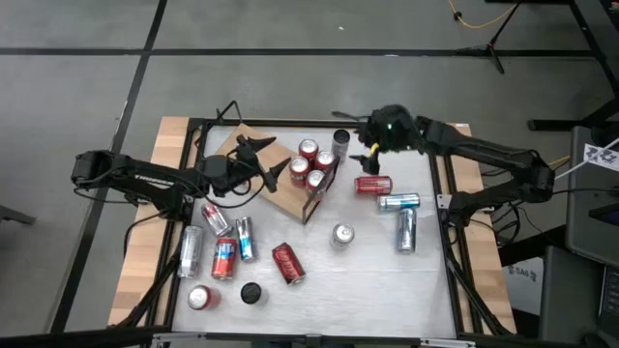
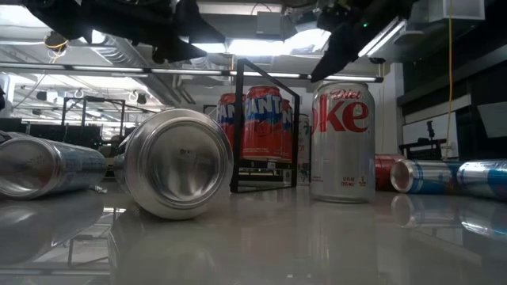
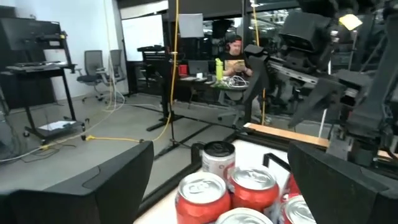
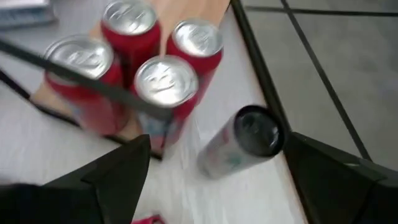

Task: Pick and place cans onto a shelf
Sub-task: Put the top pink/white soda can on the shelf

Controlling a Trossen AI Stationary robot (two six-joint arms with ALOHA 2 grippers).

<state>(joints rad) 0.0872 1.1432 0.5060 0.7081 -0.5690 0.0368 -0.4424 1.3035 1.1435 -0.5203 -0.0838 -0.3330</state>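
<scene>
The shelf (image 1: 263, 172), a light wooden board with a thin black frame (image 2: 238, 127), lies askew at the table's far middle. Several red cans (image 1: 311, 164) stand upright on its right end, seen also in the left wrist view (image 3: 202, 191) and the right wrist view (image 4: 165, 84). A slim silver can (image 1: 340, 143) stands on the table just beyond them (image 4: 245, 142). My left gripper (image 1: 271, 162) hovers open over the board, left of the red cans. My right gripper (image 1: 371, 152) hangs open above the table, right of the slim can. Neither holds anything.
Loose cans lie on the table: a red one (image 1: 373, 185), a blue-silver one (image 1: 398, 202) and a silver one (image 1: 406, 232) at right, several at near left (image 1: 222, 246), a red one (image 1: 288, 263). A Diet Coke can (image 2: 342, 142) stands upright. A can with a black top stands near the front.
</scene>
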